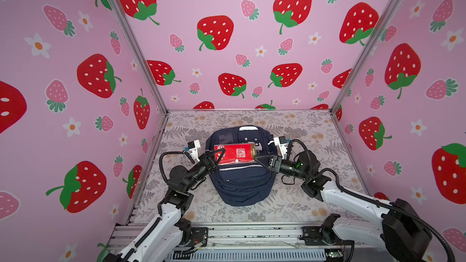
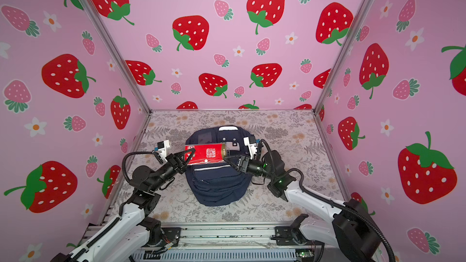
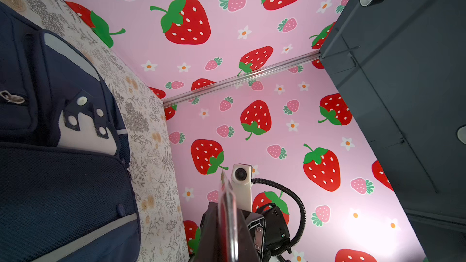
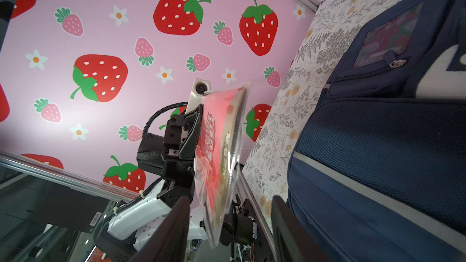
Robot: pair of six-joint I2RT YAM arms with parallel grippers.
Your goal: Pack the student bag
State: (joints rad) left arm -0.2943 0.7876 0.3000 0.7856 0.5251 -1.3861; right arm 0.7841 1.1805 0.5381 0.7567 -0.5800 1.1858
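The student bag (image 1: pixel 242 185) (image 2: pixel 216 187) lies flat mid-table, navy with silver stripes and white patches. Just above it hangs a red packet in a clear sleeve (image 1: pixel 235 154) (image 2: pixel 206 154). My left gripper (image 1: pixel 219 154) (image 2: pixel 189 154) is shut on the packet's left end, seen edge-on in the left wrist view (image 3: pixel 228 218). My right gripper (image 1: pixel 257 159) (image 2: pixel 227 159) is at the packet's right end. In the right wrist view its jaws (image 4: pixel 230 197) stand open on either side of the packet's corner (image 4: pixel 216 147) without touching it. The bag (image 4: pixel 390 147) (image 3: pixel 50 185) lies below both grippers.
A floral cloth (image 1: pixel 302 127) covers the table. Strawberry-print walls (image 1: pixel 227 46) close the back and both sides, with metal posts at the corners. An aluminium rail (image 1: pixel 252 233) runs along the front edge between the arm bases.
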